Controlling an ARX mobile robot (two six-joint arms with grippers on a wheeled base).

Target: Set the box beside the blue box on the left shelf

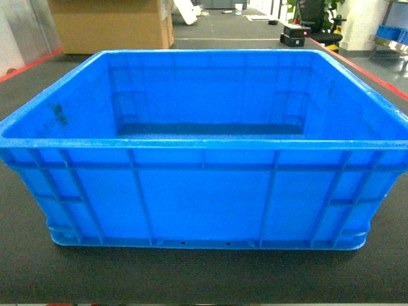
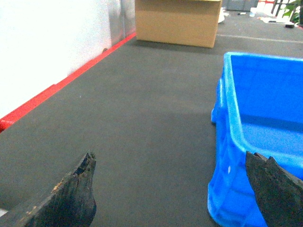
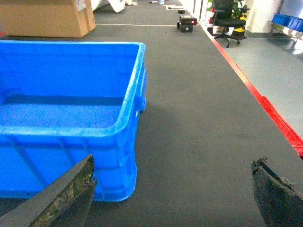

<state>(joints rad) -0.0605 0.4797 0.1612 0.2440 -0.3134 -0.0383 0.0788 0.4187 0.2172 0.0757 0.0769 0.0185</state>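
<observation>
Box: the blue box [image 1: 204, 191] sits upright on a dark mat [image 1: 204, 280], filling the middle of the head view, its long side facing the camera; nothing lies inside it.
Box build: thick rolled rim, vertical ribs on the outer walls, smooth flat bottom.
Left gripper: the left gripper [image 2: 177, 189] is spread wide open, with worn dark fingers [image 2: 75, 198] at the bottom corners of its wrist view; it holds nothing.
Box to left gripper: the box's near corner lies just beside the right-hand finger in the left wrist view, low at that edge; whether they touch cannot be told. The gap between the fingers shows mostly bare mat to the outside of the box.
Right gripper: the right gripper [image 3: 173, 189] is likewise wide open and holds nothing, one finger at each bottom corner of its view.
Box to right gripper: the box's corner stands just behind the left-hand finger in the right wrist view; the rest of the gap shows bare mat.
Surroundings: a cardboard box [image 1: 111, 25] stands behind the blue box to the left; red floor tape [image 3: 265, 104] edges the mat; an office chair [image 3: 227, 21] stands far back on the right.
Shelf: a metal rack with blue bins can be made out far back on the right.
</observation>
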